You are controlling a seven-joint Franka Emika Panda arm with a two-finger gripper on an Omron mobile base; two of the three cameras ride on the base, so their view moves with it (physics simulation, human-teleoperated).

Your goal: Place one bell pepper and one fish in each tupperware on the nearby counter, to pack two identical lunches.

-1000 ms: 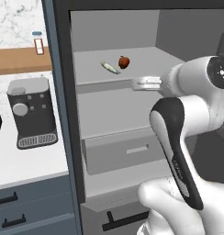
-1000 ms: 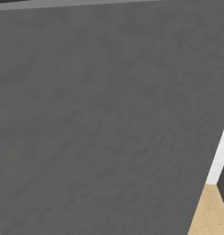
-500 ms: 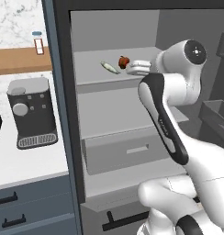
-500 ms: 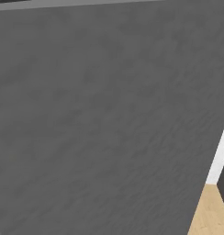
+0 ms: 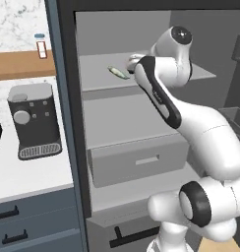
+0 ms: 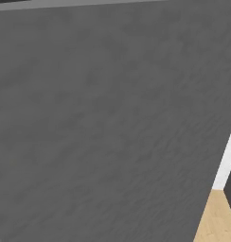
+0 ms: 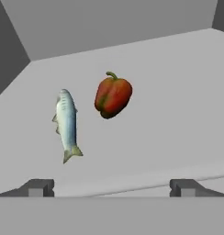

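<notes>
Your arm has swung up to the fridge shelf (image 5: 191, 74), so the wide-open, empty gripper (image 7: 111, 186) now faces the red bell pepper (image 7: 113, 95) mid-frame, fish (image 7: 67, 123) just left, ready for picking.

You have a silvery, blue-grey fish (image 7: 66, 120) with a pale belly just ahead of the tool, and beside it a red bell pepper (image 7: 113, 95) shading to orange-green, with a green stem. Both lie on a plain grey shelf (image 7: 178, 101). Off to the tool's side, the bench (image 5: 28, 172) is white, its coffee machine (image 5: 33, 120) grey and black.
</notes>
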